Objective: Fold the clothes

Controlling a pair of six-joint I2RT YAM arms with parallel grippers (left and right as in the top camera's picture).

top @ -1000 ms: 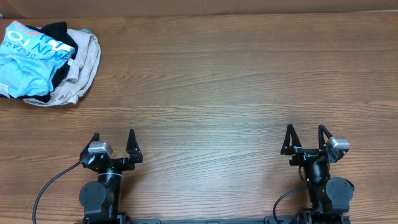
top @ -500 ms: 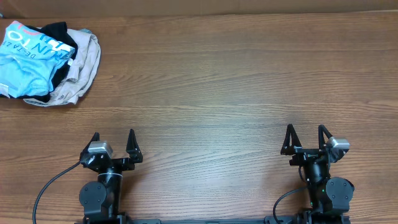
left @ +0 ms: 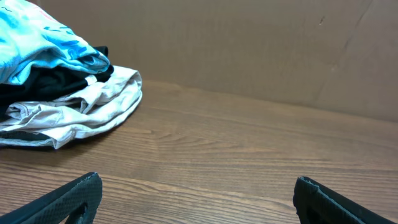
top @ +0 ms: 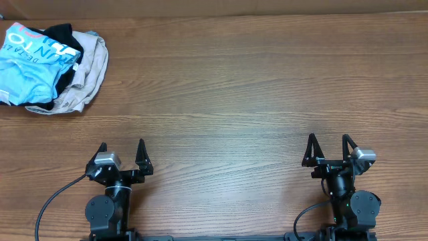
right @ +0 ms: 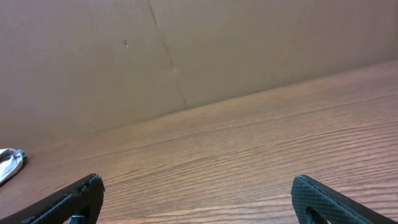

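The clothes, a crumpled sky-blue T-shirt (top: 27,63) with white lettering, lie on top of a pile at the table's far left corner; the left wrist view shows the T-shirt (left: 37,40) at its upper left. My left gripper (top: 121,148) stands open near the front edge, far from the pile, nothing between its fingers (left: 74,196). At the front right, my right gripper (top: 328,143) is open and empty as well, its fingertips (right: 314,193) wide apart over bare wood.
Under the T-shirt lie a black garment (top: 63,50) and a beige garment (top: 90,70), both crumpled. A brown cardboard wall (left: 249,50) runs along the table's far edge. A cable (top: 53,197) trails from the left gripper.
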